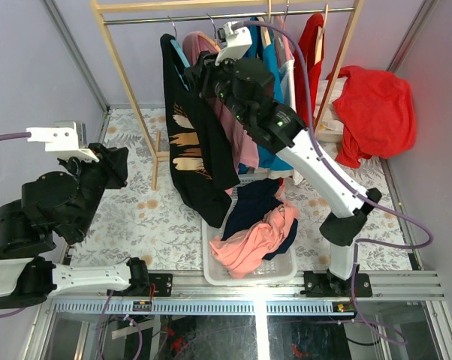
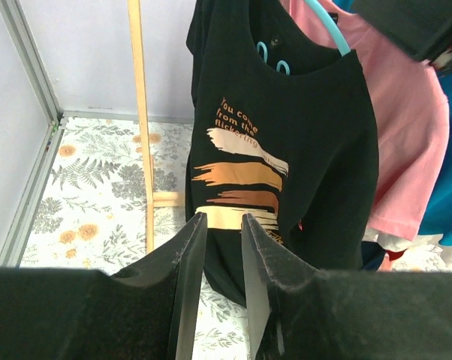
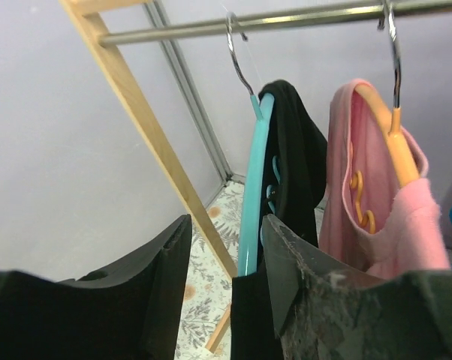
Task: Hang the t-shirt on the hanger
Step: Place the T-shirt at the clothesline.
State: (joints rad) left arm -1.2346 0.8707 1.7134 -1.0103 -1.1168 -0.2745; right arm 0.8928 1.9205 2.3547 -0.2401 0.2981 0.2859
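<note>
The t-shirt [image 1: 192,142] hangs on the hanger [image 3: 252,187], and the hook of the hanger sits over the rail [image 3: 301,19] of the rack, near the left post of the rack. The tan print faces to the left side of the rack. The lower hem reaches down to the basket [image 1: 248,279], which stands under the rack and holds other clothes.

The right gripper [image 3: 226,277] is up just under the rail, at the shoulder of the hanger. Its jaws are released: the blue arm of the hanger stands between the two fingers, close to one finger, and a clear gap shows at the other one.

To the right on the same rail hangs a pink shirt [image 3: 361,210] on an orange hanger, just beside the t-shirt.

The left gripper [image 2: 224,285] is well apart from the rack, to its left and lower, and it points at the print. Its jaws are a little parted and nothing is between them.
</note>
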